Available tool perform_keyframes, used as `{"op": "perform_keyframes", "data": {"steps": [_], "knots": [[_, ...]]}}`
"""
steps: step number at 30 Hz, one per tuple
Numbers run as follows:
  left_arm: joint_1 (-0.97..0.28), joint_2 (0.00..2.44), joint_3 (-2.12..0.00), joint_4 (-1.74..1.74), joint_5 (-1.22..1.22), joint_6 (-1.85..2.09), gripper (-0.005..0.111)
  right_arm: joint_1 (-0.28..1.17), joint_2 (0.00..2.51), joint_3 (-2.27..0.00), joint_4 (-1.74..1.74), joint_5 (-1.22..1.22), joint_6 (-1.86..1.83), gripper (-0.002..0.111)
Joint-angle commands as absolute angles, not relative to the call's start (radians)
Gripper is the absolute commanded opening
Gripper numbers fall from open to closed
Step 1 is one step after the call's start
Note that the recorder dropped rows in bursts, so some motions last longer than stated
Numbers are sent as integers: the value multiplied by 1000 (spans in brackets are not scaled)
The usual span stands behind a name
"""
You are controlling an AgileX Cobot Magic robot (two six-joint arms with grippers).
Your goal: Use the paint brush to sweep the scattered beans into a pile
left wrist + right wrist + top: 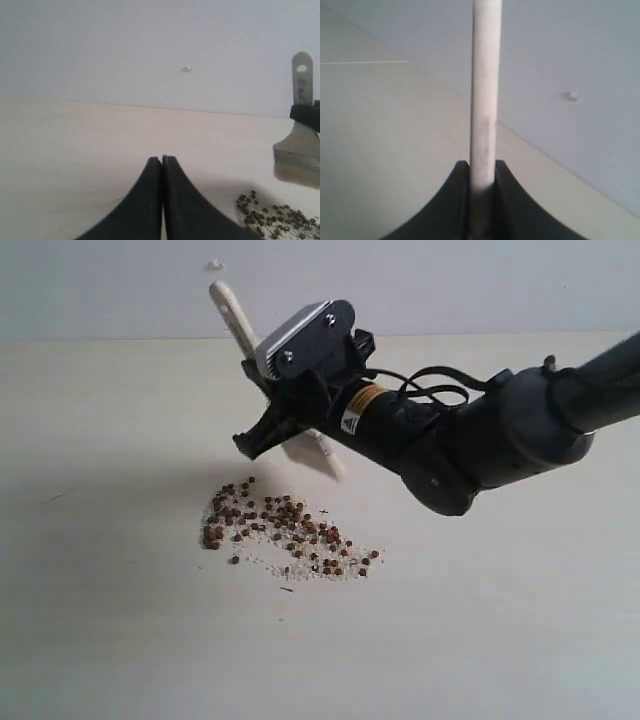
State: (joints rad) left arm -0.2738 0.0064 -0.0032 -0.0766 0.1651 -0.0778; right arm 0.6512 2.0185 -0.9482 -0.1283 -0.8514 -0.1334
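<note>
Exterior view: the beans [285,530] lie on the table [110,620] as one loose patch, dark pellets mixed with fine whitish grains. The right gripper [258,440] hangs just above and behind the patch, its jaws clamped on the paint brush [236,322]. The brush slants, bristle end down towards the beans and handle end up and away from them. Whether the bristles touch the table cannot be told here.

Left wrist view: the left gripper [162,160] has its fingers pressed together with nothing between them, high over the table and well clear of the beans. Beyond the patch the paint brush [301,145] stands with its ferrule just above the beans and the holed handle end uppermost.

Right wrist view: the right gripper [482,167] has both fingers closed on the handle of the paint brush [485,90]. The beans are out of this frame.
</note>
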Motion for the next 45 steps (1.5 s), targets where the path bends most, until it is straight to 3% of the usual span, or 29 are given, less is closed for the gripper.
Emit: {"op": "perform_keyframes", "data": {"steps": [1, 8, 17, 23, 33, 45], "knots": [[-281, 0, 0, -75, 163, -83, 0, 652, 1930, -921, 237, -748, -369, 0], [-281, 0, 0, -75, 163, -83, 0, 728, 1838, -765, 951, -957, -842, 0], [-281, 0, 0, -75, 163, -83, 0, 991, 1841, -703, 1389, -1160, -1007, 0], [-281, 0, 0, -75, 163, -83, 0, 1093, 1870, -705, 1450, -1184, -981, 0], [-281, 0, 0, -75, 163, -83, 0, 1123, 1988, -719, 1305, -1126, -783, 0], [-301, 0, 0, -75, 163, -83, 0, 1123, 2105, -1093, 1331, -923, -944, 0]]}}
